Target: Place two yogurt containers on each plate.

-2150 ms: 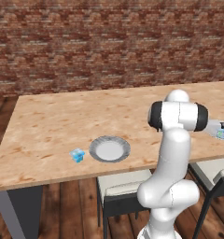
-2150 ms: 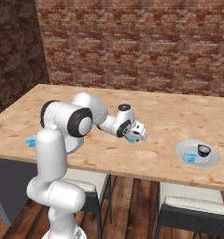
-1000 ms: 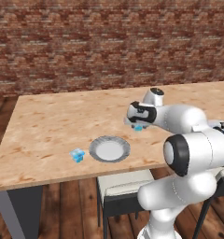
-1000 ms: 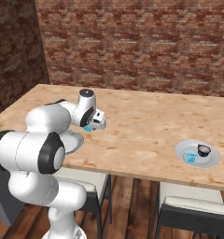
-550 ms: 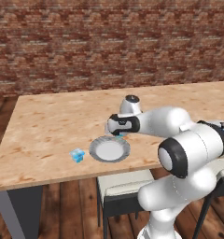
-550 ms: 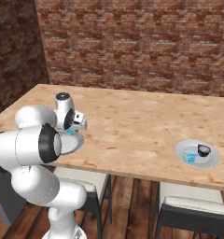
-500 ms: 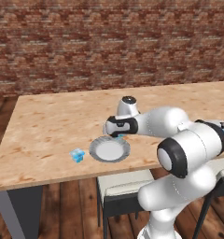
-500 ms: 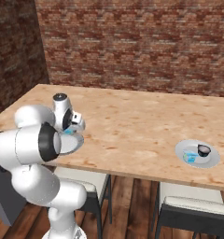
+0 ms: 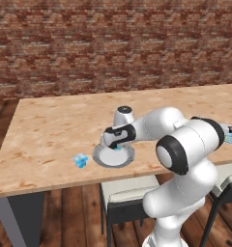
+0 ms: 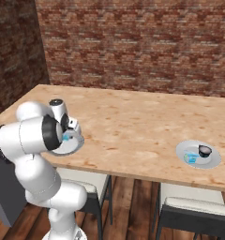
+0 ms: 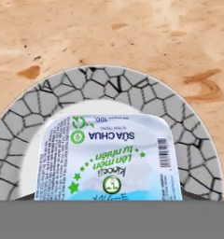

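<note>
Table point(image 9: 50, 125): 2 plates point(image 9: 102, 159), 3 tubs point(image 9: 80, 160)

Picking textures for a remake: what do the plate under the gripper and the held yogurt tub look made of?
Plate: looks like glazed ceramic, grey crackle-patterned rim, smooth white centre. Yogurt tub: likely thin plastic with a printed foil or paper lid, judging by its label and barcode.

Base cams behind arm, L+R, share table point(image 9: 50, 125), hand cam close above plate point(image 11: 132, 93)

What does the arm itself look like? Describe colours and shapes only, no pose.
The arm is built of glossy white, rounded, bulbous segments with dark grey to black bands at the joints. It rises from a white, curved lower body. The wrist ends in a short white cylinder with a dark cap. The gripper part is mostly white. No cables are visible.
</note>
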Controlling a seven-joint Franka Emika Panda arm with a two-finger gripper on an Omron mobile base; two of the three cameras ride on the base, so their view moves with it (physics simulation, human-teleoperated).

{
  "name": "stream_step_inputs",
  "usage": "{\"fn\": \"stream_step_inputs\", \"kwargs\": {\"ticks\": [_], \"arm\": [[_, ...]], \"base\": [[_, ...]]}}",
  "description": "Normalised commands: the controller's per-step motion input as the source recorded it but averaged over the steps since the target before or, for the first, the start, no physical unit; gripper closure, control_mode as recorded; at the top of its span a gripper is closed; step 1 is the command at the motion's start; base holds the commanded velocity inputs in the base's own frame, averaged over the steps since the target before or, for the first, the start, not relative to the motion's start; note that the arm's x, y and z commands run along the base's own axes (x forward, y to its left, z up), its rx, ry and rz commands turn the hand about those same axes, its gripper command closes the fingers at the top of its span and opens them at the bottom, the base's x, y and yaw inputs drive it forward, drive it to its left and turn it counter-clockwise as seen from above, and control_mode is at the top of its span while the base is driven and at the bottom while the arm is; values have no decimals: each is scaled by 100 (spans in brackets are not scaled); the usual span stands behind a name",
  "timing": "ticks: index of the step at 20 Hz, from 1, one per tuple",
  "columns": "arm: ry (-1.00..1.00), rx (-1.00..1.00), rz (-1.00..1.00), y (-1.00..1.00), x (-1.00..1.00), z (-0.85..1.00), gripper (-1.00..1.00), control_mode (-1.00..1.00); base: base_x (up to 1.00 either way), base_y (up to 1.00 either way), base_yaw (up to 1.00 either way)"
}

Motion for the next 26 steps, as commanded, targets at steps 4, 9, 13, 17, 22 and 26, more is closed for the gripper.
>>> {"fn": "stream_step_inputs", "kwargs": {"ticks": [4, 9, 13, 17, 22, 26], "arm": [[0, 0, 1, -23, 0, -29, 100, -100], [0, -2, 1, -13, 0, -14, -100, -100], [0, 0, 0, 0, 0, 4, -100, -100], [0, 0, -3, 0, 17, 23, -100, -100], [2, 0, -2, 0, 25, 44, -100, -100], [0, 0, 0, 8, 9, 45, -100, -100]], "base": [[0, 0, 0], [0, 0, 0], [0, 0, 0], [0, 0, 0], [0, 0, 0], [0, 0, 0]]}}
